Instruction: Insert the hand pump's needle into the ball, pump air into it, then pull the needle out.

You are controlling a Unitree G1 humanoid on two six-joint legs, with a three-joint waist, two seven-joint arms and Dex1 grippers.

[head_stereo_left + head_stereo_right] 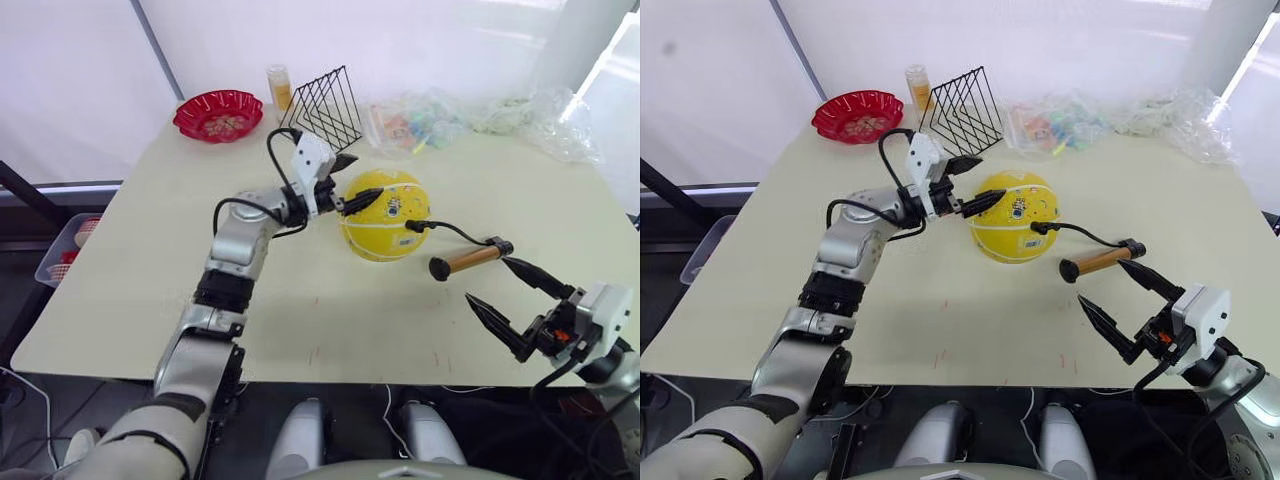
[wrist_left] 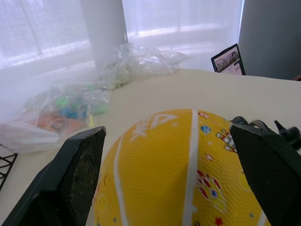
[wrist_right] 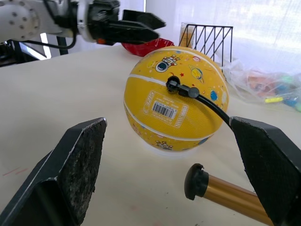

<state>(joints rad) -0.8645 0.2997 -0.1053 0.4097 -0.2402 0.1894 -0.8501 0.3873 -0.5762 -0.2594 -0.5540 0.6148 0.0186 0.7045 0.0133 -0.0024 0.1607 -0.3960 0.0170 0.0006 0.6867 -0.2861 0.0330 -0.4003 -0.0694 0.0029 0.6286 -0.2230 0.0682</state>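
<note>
Two grippers: both spread wide, neither holding anything.
Head views, ball: the ball (image 1: 384, 215) sits mid-table, with the red bowl (image 1: 218, 114) and the wire rack (image 1: 322, 108) off at its 10 and 11 o'clock.
Head views, left gripper: the left gripper (image 1: 348, 181) reaches in at the ball's 10 o'clock, one finger hovering by its upper side.
Head views, pump: the hand pump (image 1: 470, 258) lies at the ball's 4 o'clock, its hose arching to the needle (image 1: 413, 226) plugged into the ball.
Head views, right gripper: the right gripper (image 1: 514, 296) hovers near the table edge at the pump's 5 o'clock.
Left wrist view: fingers (image 2: 75, 181) straddle the ball's top; plastic bags (image 2: 136, 63) lie beyond.
Right wrist view: the needle's connector sits in the ball above a barcode label (image 3: 165, 109); the pump's black cap lies between the fingers.
</note>
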